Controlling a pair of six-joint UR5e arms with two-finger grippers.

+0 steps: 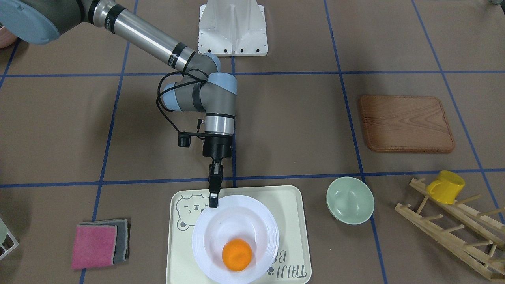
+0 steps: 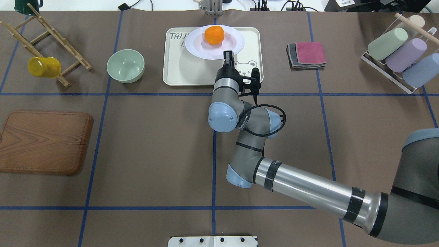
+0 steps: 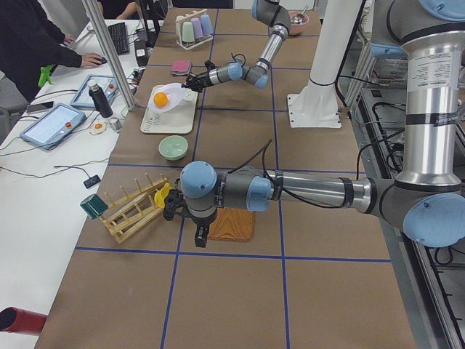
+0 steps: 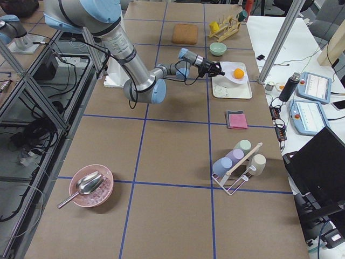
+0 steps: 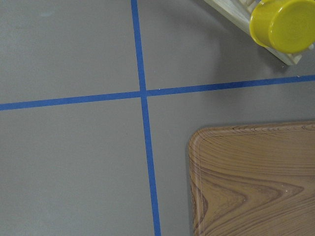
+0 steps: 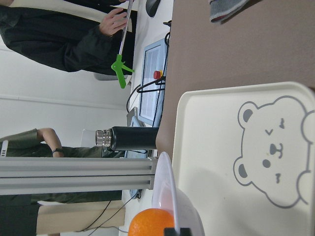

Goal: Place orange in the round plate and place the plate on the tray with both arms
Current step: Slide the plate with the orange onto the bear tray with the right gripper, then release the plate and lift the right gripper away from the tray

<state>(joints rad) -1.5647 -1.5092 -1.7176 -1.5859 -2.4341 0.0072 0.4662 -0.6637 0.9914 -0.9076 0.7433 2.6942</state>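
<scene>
The right gripper [image 1: 213, 202] was clamped on the rim of the round plate [image 1: 265, 221] at about 11 o'clock in the front-facing view. The orange [image 1: 237, 255] lay in the plate's well toward 6 o'clock, opposite the grip. The plate appeared raised and tilted above the tray [image 1: 290, 205].

The left gripper [image 3: 201, 234] hung well apart, beside the wooden board [image 3: 234, 227]. Whether it was open or closed could not be told.

Probable faults:
- The glossy rim could slip or pivot in the single pinch, because the fruit loaded the far side.
- Further tilt could roll the orange out.
- The plate looked close to the tray's 6 o'clock edge, so a release there risked overhang and tipping.
</scene>
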